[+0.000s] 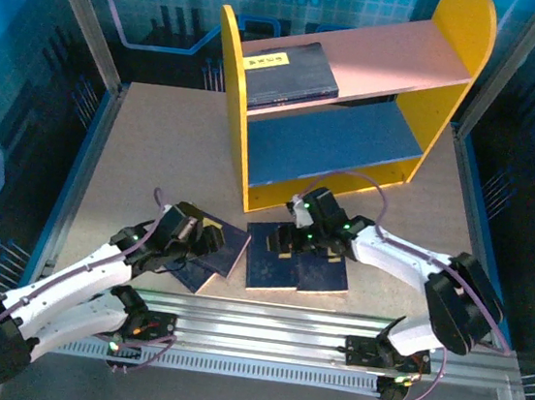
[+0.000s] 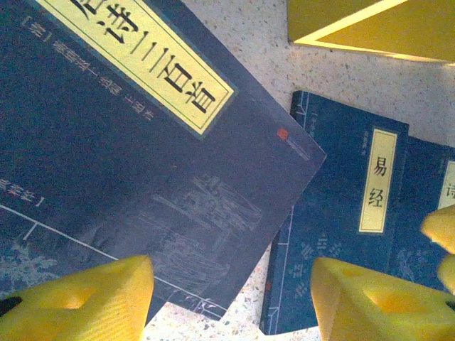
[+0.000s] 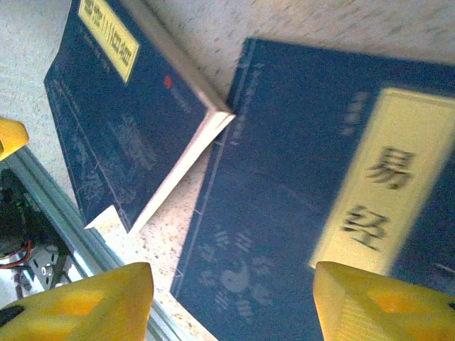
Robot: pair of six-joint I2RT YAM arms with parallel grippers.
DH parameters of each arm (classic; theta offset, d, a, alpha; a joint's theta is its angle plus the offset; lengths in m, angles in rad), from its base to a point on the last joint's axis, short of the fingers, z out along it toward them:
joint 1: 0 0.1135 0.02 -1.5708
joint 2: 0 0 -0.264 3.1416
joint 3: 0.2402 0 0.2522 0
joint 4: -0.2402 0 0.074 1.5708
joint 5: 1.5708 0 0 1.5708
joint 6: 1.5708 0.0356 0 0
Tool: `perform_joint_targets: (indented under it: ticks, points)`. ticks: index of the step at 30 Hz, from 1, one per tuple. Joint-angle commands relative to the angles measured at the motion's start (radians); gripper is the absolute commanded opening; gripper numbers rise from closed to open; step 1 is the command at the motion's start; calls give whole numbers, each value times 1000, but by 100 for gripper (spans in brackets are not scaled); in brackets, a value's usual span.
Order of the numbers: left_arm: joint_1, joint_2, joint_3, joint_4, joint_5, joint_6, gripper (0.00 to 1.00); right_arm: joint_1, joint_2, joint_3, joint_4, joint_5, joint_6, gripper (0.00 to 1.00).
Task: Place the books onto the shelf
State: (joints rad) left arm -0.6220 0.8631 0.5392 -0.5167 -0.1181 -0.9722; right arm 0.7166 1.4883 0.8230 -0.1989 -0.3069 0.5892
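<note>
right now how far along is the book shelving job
Done: one book lies on the pink board of the shelf. In hand: nothing; left fingers and right fingers are open above the table books. Remaining: at least three books to shelve.

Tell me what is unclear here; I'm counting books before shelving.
Top external: left gripper covers the left books; their count is unsure.
Right wrist: middle book's label is blurred.
Left wrist: rightmost book is cut off by the frame edge.
</note>
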Motion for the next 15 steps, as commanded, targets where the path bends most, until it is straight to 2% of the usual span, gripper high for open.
perform_joint_targets:
  ticks: [1,7,15]
  points:
    - [-1,-4,-42,-2,-39,-36,61,54,75,38,133,-19,108,59]
    - [6,2,-54,9,-45,-33,61,123,195,80,260,-27,209,57]
    - [23,-11,-62,7,-42,-23,62,150,306,111,333,-48,295,56]
